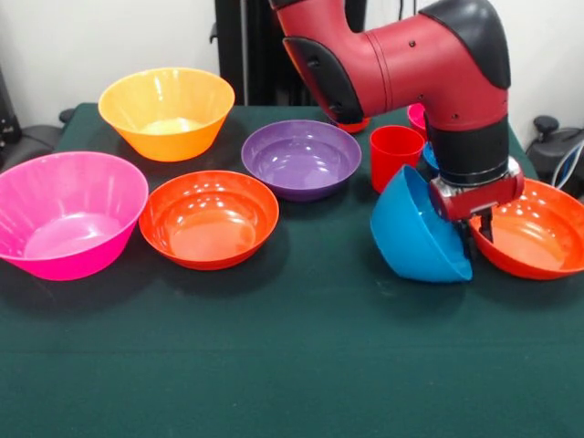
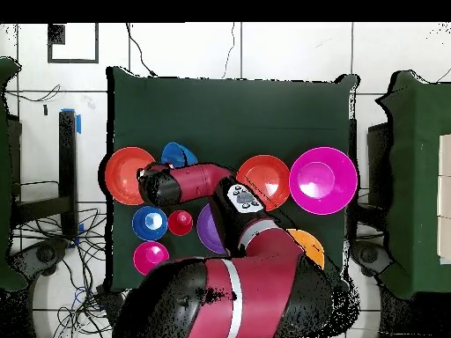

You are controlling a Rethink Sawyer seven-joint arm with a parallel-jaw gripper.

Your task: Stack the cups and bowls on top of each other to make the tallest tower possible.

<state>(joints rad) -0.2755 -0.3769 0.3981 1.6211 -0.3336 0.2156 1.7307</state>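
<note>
Green cloth covers the desk (image 1: pixel 292 365). At the frame's right the gripper (image 1: pixel 472 219), jaws pinching its rim, holds a red-orange bowl beside the medium blue bowl (image 1: pixel 415 233) tipped on edge, likely for stacking; no tower stands yet.

A dark green table (image 2: pixel 229 114) fills the middle of the frame. The red and black arm (image 2: pixel 220 264) comes from the lower edge and reaches to the left. At its end a medium blue bowl (image 2: pixel 179 155) shows partly, just beside a red-orange bowl (image 2: pixel 125 174) on the left. Below them stand a small blue bowl (image 2: pixel 150 223), a red cup (image 2: pixel 181 223) and a small magenta bowl (image 2: pixel 151 257). The arm covers most of the purple bowl (image 2: pixel 208 231) and the yellow-orange bowl (image 2: pixel 308 245). On the right a second red-orange bowl (image 2: pixel 264 179) lies just beside the big pink bowl (image 2: pixel 323 180).
</note>
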